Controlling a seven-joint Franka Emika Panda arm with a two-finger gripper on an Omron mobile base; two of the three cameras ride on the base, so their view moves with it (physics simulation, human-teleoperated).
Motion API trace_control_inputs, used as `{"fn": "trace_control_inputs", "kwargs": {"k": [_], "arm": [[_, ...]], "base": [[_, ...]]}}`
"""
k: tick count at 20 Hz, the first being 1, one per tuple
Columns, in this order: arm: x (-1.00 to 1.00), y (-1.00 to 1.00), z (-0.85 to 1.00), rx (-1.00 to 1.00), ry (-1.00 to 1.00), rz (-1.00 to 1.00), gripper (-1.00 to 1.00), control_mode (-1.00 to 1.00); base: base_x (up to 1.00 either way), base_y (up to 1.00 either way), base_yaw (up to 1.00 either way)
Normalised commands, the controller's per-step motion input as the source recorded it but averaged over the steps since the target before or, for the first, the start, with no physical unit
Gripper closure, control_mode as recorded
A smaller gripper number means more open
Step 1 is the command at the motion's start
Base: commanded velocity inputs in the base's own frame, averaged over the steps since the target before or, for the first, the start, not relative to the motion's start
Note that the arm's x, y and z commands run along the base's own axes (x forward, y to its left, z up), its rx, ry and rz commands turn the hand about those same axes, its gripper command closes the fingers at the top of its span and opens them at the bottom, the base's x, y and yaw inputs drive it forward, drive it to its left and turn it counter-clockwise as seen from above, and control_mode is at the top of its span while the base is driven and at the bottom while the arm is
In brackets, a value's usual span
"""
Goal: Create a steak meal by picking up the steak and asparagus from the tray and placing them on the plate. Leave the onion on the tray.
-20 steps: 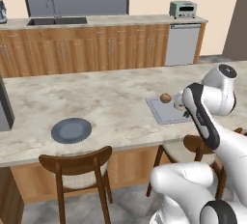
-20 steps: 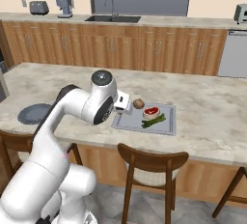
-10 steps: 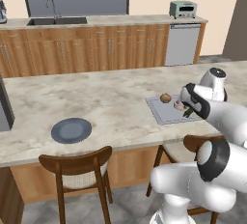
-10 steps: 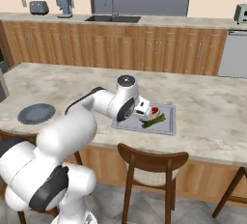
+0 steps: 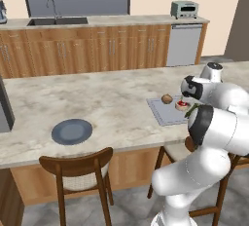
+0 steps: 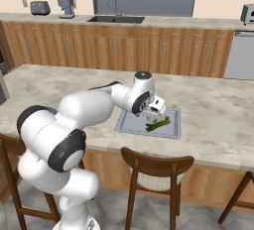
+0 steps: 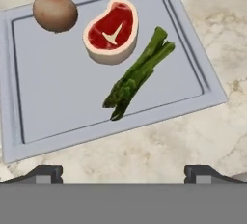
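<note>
**Robot hand hangs over loaded tray in simulated kitchen**

A white arm reaches across a marble-patterned tabletop (image 5: pixel 112 98) and holds its gripper (image 7: pixel 123 172) above the near edge of the light grey tray (image 7: pixel 58 117). In the hand view the two dark fingertips (image 7: pixel 46 172) sit far apart at the bottom of the picture, so the jaws stand wide, with nothing between them.

All three foods lie on the tray. The brown onion (image 7: pixel 55 11) rests in one far corner. The steak (image 7: pixel 111 31), red with a pale fat rim, lies just beside it, apart from it. The asparagus (image 7: pixel 137 73), a bundle of dark green stalks, lies slantwise next to the steak, its tips pointing toward the hand, near the tray's middle.

In the left base view the tray (image 5: pixel 163 115) sits at the right of the tabletop, with the onion (image 5: pixel 167 98) and steak (image 5: pixel 182 105) showing beside the arm's wrist. The round blue-grey plate (image 5: pixel 72 131) lies bare, well apart to the left, near the front edge. In the right base view the asparagus (image 6: pixel 158 123) shows just below the hand on the tray (image 6: pixel 171 130).
</note>
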Motion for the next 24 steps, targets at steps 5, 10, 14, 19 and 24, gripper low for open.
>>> {"fn": "trace_control_inputs", "kwargs": {"k": [5, 10, 14, 19, 24], "arm": [[0.22, 0.0, -0.27, 0.0, 0.0, 0.0, -1.0, -1.0], [0.29, -0.01, -0.38, 0.0, 0.0, 0.0, -1.0, -1.0], [0.25, -0.12, -0.39, 0.01, 0.0, 0.0, -1.0, -1.0], [0.25, -0.21, -0.33, 0.02, 0.0, 0.0, -1.0, -1.0], [0.28, -0.11, -0.23, 0.01, 0.0, 0.0, -1.0, -1.0]], "base": [[0.0, 0.0, 0.0], [0.0, 0.0, 0.0], [0.0, 0.0, 0.0], [0.0, 0.0, 0.0], [0.0, 0.0, 0.0]]}}
